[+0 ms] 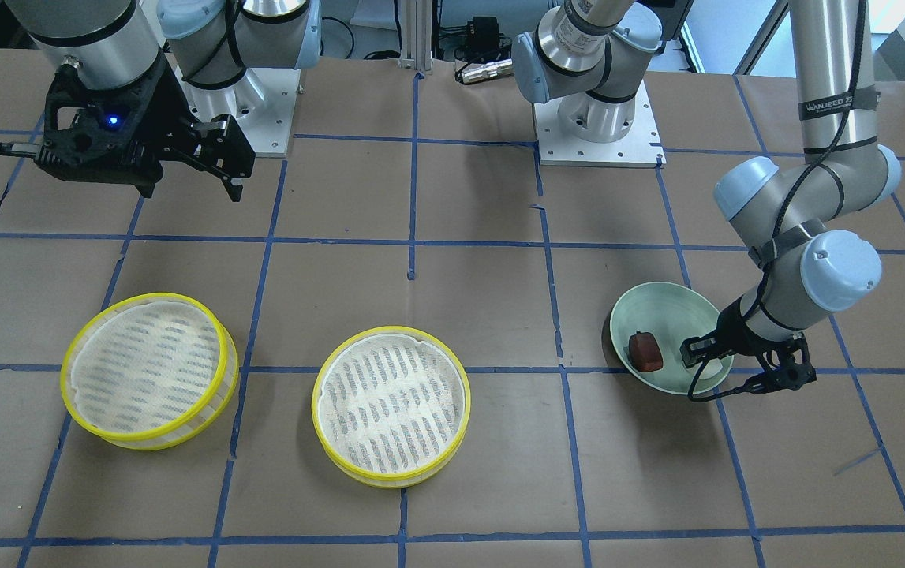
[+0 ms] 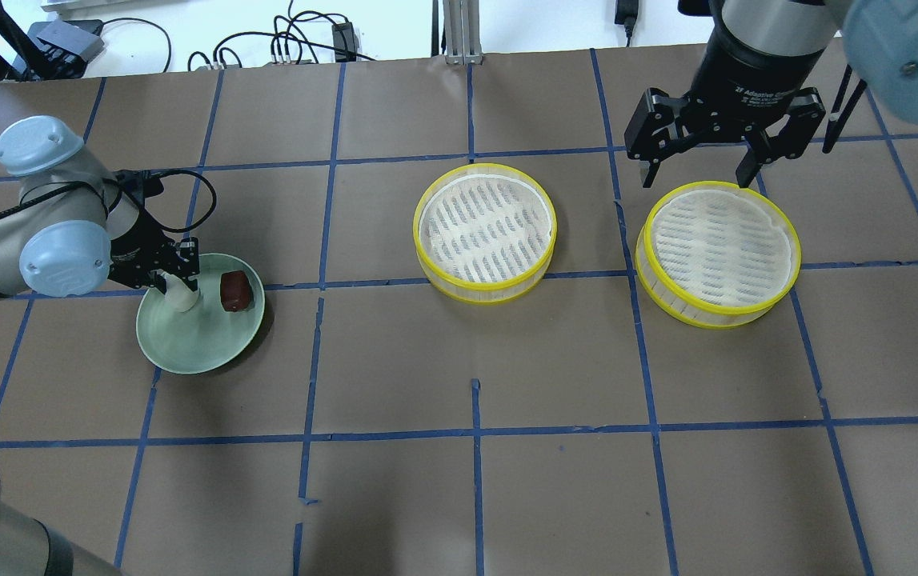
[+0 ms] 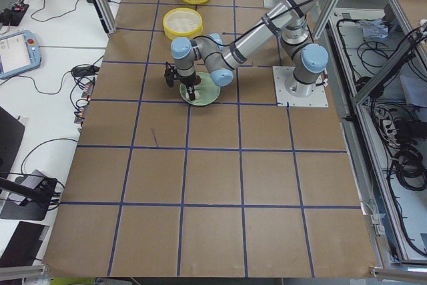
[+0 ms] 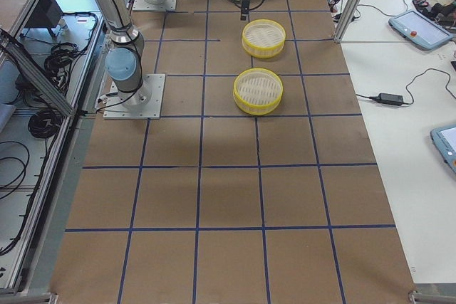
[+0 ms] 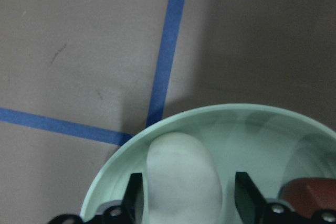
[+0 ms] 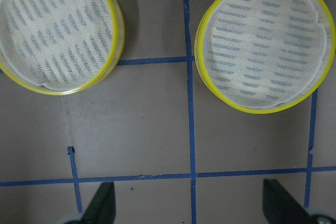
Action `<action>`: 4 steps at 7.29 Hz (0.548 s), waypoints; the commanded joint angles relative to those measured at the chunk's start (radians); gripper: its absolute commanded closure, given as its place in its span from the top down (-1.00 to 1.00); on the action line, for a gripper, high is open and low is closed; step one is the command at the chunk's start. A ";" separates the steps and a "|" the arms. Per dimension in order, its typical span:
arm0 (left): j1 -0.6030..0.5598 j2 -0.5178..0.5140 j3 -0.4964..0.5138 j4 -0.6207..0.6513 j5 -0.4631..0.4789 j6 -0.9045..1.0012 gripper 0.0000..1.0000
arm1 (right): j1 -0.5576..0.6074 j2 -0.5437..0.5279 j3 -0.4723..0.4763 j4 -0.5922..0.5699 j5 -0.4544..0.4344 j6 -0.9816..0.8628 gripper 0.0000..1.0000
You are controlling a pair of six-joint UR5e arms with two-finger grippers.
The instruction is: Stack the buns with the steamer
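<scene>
A white bun (image 5: pixel 181 177) and a reddish-brown bun (image 2: pixel 236 290) lie in a pale green plate (image 2: pixel 194 344). My left gripper (image 2: pixel 178 282) is down in the plate. Its open fingers (image 5: pixel 244 198) straddle the white bun, with a small gap on one side. In the front view the left gripper (image 1: pixel 706 356) partly hides the white bun, and the reddish-brown bun (image 1: pixel 645 351) lies beside it. Two yellow-rimmed steamer trays (image 2: pixel 484 232) (image 2: pixel 719 252) sit empty, apart from each other. My right gripper (image 2: pixel 695 170) is open and empty, high above the table beside the right-hand tray.
The table is brown paper with a grid of blue tape. Both arm bases (image 1: pixel 598 126) are bolted on at the robot's side. The right wrist view shows both trays (image 6: pixel 55 30) (image 6: pixel 265 43) from above.
</scene>
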 commanded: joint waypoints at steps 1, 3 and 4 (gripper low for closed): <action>-0.002 0.031 0.049 -0.017 0.032 0.007 -0.97 | 0.000 0.000 0.001 0.001 -0.005 0.000 1.00; -0.079 0.058 0.214 -0.237 0.045 -0.051 -0.98 | -0.012 0.003 0.026 -0.002 -0.009 -0.014 1.00; -0.192 0.058 0.273 -0.267 0.042 -0.155 -0.98 | -0.071 0.003 0.068 -0.020 -0.041 -0.044 1.00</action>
